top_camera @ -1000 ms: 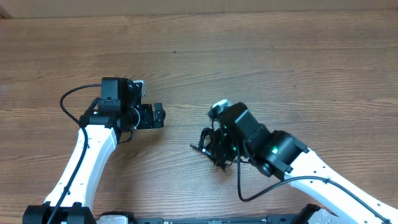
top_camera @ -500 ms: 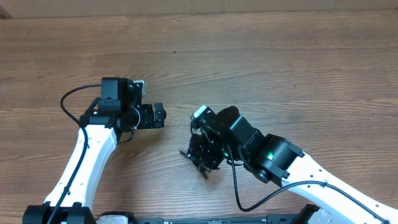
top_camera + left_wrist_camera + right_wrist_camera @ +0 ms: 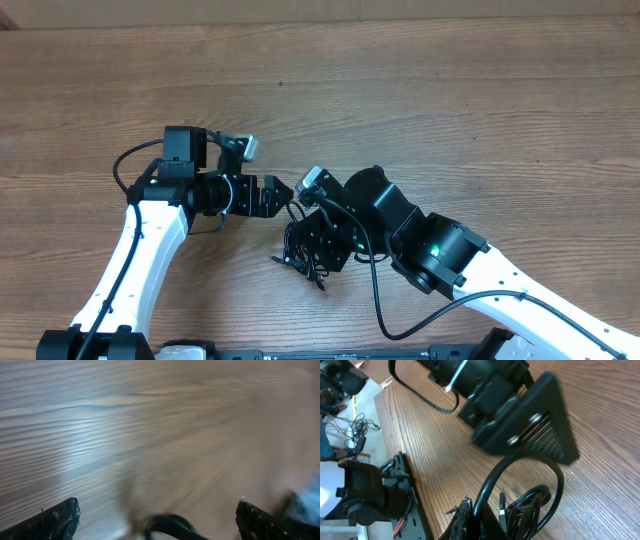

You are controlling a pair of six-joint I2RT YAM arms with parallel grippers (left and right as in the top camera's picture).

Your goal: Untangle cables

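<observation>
Thin black cables [image 3: 300,255] are bunched in a small knot at lower centre of the overhead view, held above the brown wood-grain table [image 3: 480,100]. Over on the left, the left pincer [image 3: 272,197] points right with its jaws spread wide, tips just beside the knot's upper edge. The left wrist view is blurred, but one black loop [image 3: 170,521] curls at the bottom edge between the two fingertips [image 3: 60,517]. Moving right, the right pincer [image 3: 320,240] is clamped tight on the bundle. Its wrist view shows a cable loop [image 3: 487,487] arching up from the grip towards the left pincer's triangular black finger [image 3: 540,420].
</observation>
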